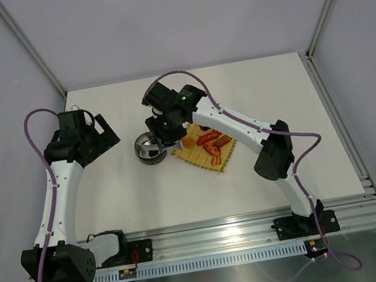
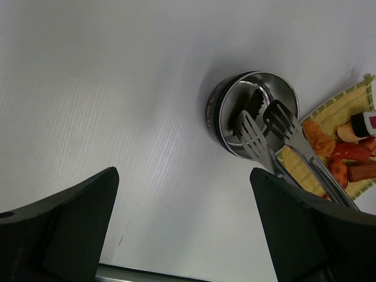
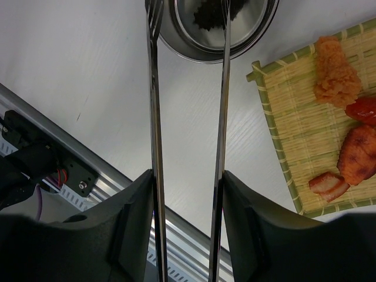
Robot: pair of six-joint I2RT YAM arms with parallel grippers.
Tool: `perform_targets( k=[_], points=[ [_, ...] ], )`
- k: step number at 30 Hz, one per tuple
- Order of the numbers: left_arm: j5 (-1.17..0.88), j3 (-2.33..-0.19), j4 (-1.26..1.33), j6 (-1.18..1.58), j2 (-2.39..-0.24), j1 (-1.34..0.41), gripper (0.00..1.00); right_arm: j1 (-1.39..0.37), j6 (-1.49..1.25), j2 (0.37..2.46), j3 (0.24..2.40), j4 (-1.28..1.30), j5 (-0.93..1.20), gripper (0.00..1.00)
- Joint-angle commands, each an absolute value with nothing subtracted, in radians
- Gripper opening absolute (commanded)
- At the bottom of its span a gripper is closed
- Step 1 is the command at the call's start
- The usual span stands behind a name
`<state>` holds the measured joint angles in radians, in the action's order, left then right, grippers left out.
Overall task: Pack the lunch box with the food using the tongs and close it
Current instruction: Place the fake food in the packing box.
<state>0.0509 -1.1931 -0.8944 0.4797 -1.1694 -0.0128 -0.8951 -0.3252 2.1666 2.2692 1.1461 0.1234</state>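
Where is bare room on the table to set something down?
Bare: the table right of the mat, the near strip along the rail, the far strip. Crowded: the tin, mat beside it, tongs in the right gripper over it, left gripper open to its left.

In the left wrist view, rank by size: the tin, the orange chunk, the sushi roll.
Tin, orange chunk, sushi roll. The frame edge cuts the roll, so the last two are unsure.

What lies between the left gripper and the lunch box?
Nothing but bare white table lies between the open left gripper and the lunch box. The left wrist view shows this most clearly.
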Motion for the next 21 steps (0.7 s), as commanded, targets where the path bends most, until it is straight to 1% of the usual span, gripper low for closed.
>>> perform_targets(
  k=[1,3,7,12,15,16,21],
  points=[
    [0.031,-1.2,-0.876,0.477,-1.152,-0.008,0.99,-0.904,-0.319,2.088,2.267,1.134,0.114,0.54],
    [0.028,-1.195,-0.871,0.476,-1.155,-0.008,0.99,-0.905,-0.319,2.066,2.258,1.131,0.092,0.53],
    [0.017,-1.193,-0.865,0.479,-1.161,-0.008,0.99,-0.904,-0.313,2.01,2.241,1.132,0.029,0.46],
    [0.015,-1.193,-0.861,0.474,-1.164,-0.008,0.99,-0.9,-0.318,1.862,2.132,1.118,-0.13,0.46],
    [0.017,-1.195,-0.859,0.471,-1.169,-0.008,0.99,-0.882,-0.34,1.755,2.004,1.101,-0.207,0.46],
    [0.017,-1.196,-0.858,0.469,-1.17,-0.008,0.99,-0.873,-0.359,1.728,1.93,1.097,-0.215,0.46],
    [0.017,-1.19,-0.851,0.469,-1.181,-0.008,0.99,-0.801,-0.414,1.562,1.703,1.077,-0.206,0.46]
  ],
)
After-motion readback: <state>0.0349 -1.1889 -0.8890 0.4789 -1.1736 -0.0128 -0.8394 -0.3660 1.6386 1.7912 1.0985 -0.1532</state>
